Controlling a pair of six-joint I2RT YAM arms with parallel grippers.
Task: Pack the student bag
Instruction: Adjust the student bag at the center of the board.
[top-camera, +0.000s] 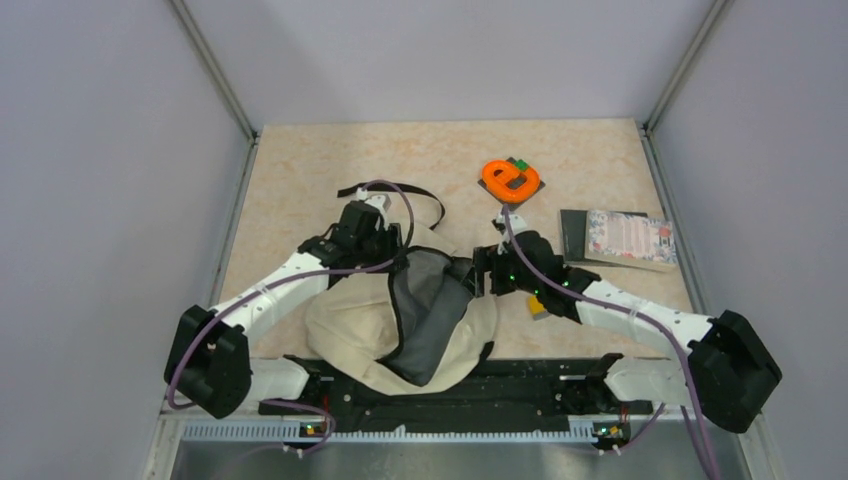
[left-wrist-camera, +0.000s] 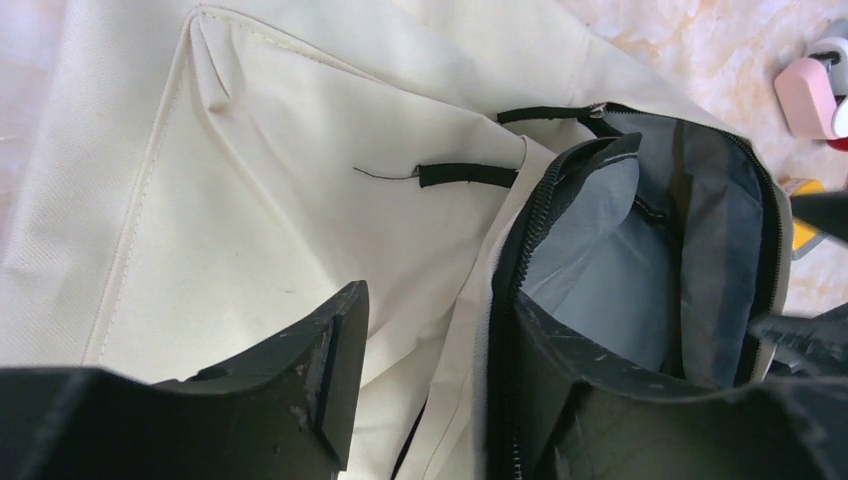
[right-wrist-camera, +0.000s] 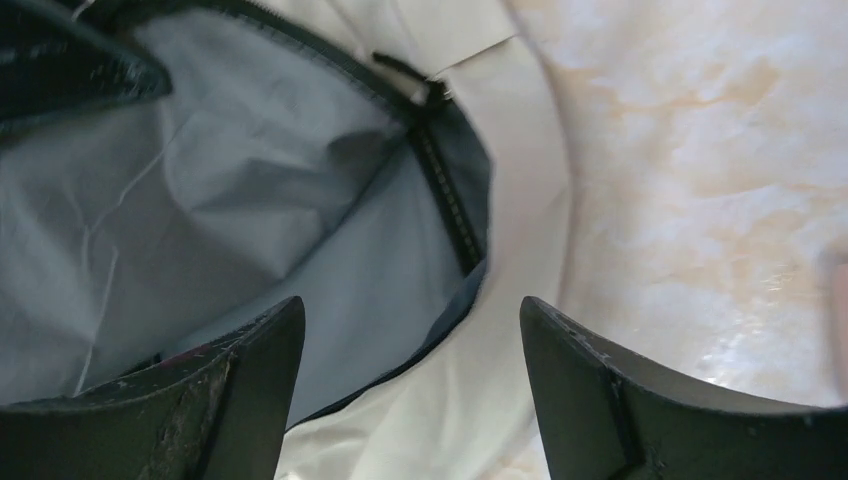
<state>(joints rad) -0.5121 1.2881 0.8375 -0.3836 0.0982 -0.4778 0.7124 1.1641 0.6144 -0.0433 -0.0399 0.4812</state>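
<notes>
The bag (top-camera: 350, 320) lies on the table (top-camera: 300, 170) with its mouth gaping and the grey lining (right-wrist-camera: 200, 180) showing. Both grippers sit at that mouth, on opposite edges. The left gripper (left-wrist-camera: 440, 335) is released: its fingers (left-wrist-camera: 335, 360) stand apart astride the zipper (left-wrist-camera: 497, 300), one over the cream outer cloth and the other just inside the opening, and neither pinches the fabric. The right gripper (right-wrist-camera: 410, 320) is spread wide as well. The rim runs through the gap between its fingers (right-wrist-camera: 250, 380), with lining beside one and bare table beside the other, and it grasps nothing. The step in hand looks like gripping the rim on both sides to hold the mouth open. To do it well, each gripper should keep the rim between its fingers and close on it, so that neither finger drags the soft edge shut. The finger inside the opening needs the most care. It would help if the left fingers pinched the rim again and held it up while the right fingers do the same on their side, since the limp cloth may sag closed unaided.
</notes>
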